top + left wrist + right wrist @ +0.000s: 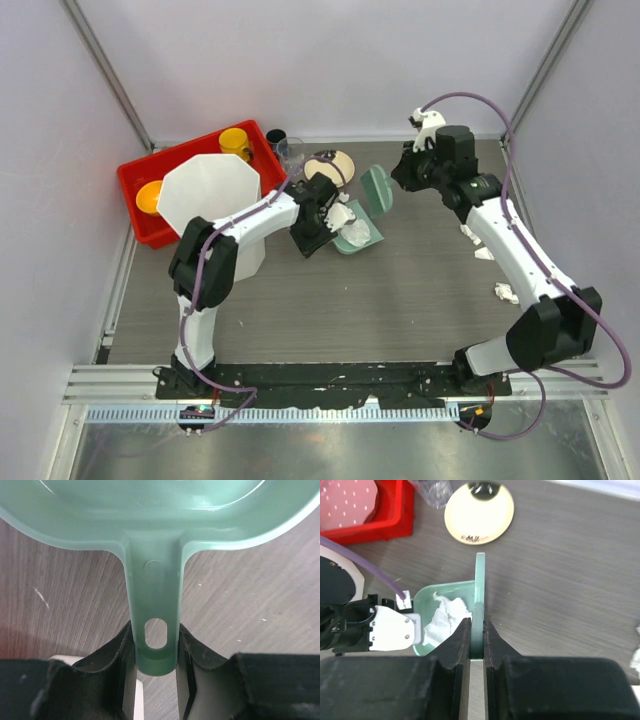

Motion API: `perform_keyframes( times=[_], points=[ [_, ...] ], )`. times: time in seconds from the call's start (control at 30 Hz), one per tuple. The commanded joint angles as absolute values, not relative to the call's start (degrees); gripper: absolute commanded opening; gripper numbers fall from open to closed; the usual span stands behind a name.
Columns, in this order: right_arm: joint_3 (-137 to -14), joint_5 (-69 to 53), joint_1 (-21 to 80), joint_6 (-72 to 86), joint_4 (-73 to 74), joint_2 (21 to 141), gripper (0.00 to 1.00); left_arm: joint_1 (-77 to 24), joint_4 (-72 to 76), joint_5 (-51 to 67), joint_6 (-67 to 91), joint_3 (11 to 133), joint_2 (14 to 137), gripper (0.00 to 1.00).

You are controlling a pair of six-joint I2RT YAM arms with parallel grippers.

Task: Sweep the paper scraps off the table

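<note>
My left gripper point(328, 228) point(155, 637) is shut on the handle of a pale green dustpan point(362, 238) point(150, 525) resting on the table point(400, 300). White paper scraps point(341, 214) point(445, 620) lie in the pan point(426, 596). My right gripper point(397, 182) point(477, 630) is shut on a flat green scraper point(378, 190) point(480, 585), held on edge at the pan's right side. Three more scraps lie on the table beside the right arm: one point(470, 232), one point(484, 253) and one point(506, 292). One scrap shows at the right edge of the right wrist view point(636, 657).
A red tray point(140, 180) point(395, 520) with yellow cups point(236, 142) and a white octagonal bin point(212, 195) stand at the back left. A cream plate point(330, 163) point(479, 512), a dark cup point(276, 137) and a clear cup point(291, 153) sit behind the dustpan. Pale walls enclose the table.
</note>
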State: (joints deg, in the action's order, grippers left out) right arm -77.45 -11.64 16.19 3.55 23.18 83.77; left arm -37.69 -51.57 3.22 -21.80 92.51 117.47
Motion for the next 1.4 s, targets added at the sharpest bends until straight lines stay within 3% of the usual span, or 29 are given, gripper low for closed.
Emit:
perform_keyframes(
  times=[0.0,0.2,0.6,1.07,1.37],
  points=[
    [-80.6,-8.9,16.3,0.3,20.2,75.4,0.01,-37.4,-46.6,8.4,-21.4,91.4,108.4,0.0],
    [-83.7,-7.4,16.3,0.4,20.7,71.6,0.01,-37.4,-44.7,10.0,-21.0,90.2,103.5,0.0],
    [-94.6,7.4,16.3,1.1,24.4,64.6,0.01,-37.4,-60.3,7.3,-18.0,101.7,95.7,0.0],
    [-89.4,1.8,16.3,1.4,27.3,64.8,0.01,-36.1,-72.6,-2.7,-12.7,119.4,91.5,0.0],
    [-87.6,0.8,16.3,1.1,27.3,65.0,0.01,-24.1,-75.5,-5.5,-11.6,125.8,87.7,0.0]
  ],
)
